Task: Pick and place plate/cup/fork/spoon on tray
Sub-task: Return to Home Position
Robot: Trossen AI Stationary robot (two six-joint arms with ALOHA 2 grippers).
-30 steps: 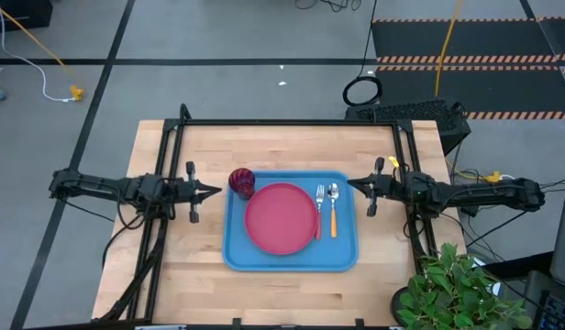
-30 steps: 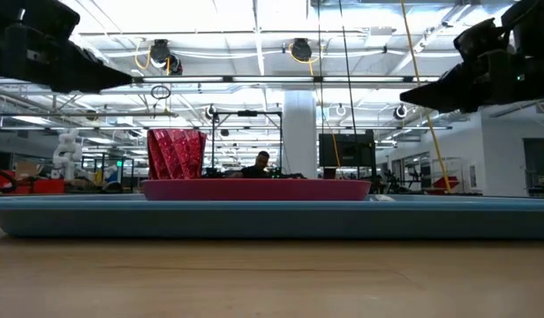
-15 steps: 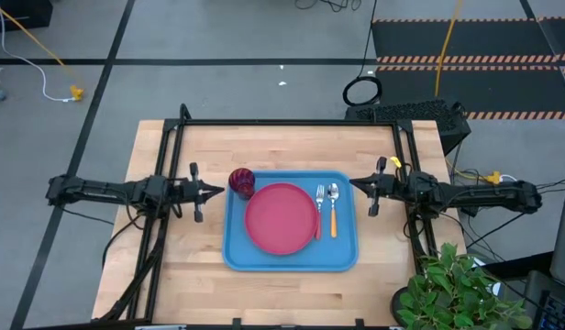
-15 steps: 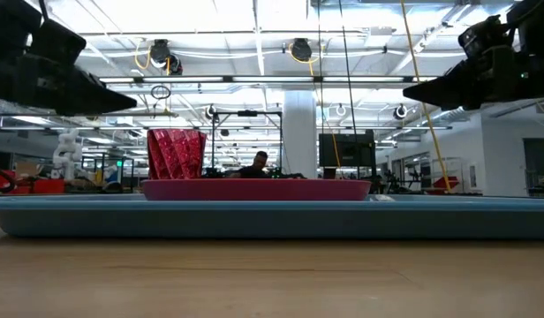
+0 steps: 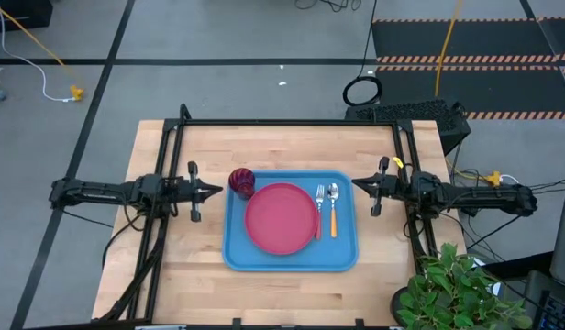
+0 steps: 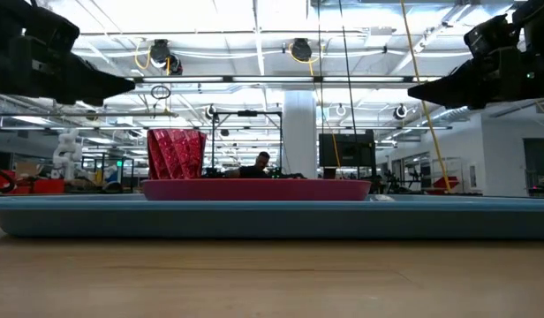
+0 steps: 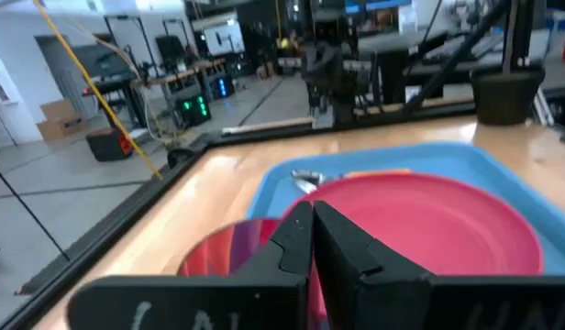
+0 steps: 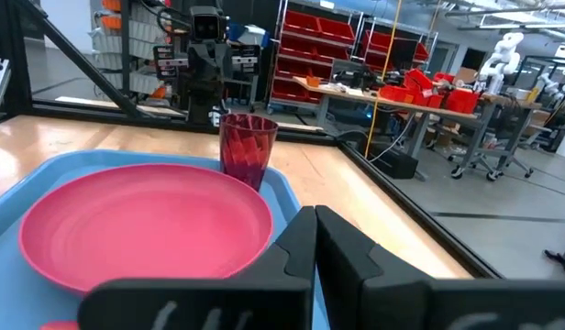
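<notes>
The blue tray point(image 5: 347, 258) lies mid-table. On it rest the pinkish-red plate point(image 5: 281, 218), the dark red cup point(image 5: 241, 181) at its far left corner, and the fork point(image 5: 318, 209) and orange-handled spoon point(image 5: 333, 209) side by side at its right. My left gripper point(image 5: 217, 192) is shut and empty, level, just left of the cup. My right gripper point(image 5: 354, 186) is shut and empty, level, just right of the tray. The plate point(image 8: 145, 227) and cup point(image 8: 247, 149) show in the right wrist view, the plate point(image 7: 429, 223) in the left wrist view.
A black frame point(image 5: 292, 123) runs along the table's far, left and right sides. A potted plant point(image 5: 457, 293) stands at the near right corner. Bare wood lies in front of and behind the tray.
My right gripper has drawn back a little toward the table's right edge, away from the tray. My left arm has shifted slightly, its gripper staying beside the cup. Tray, plate, cup, fork and spoon have stayed still.
</notes>
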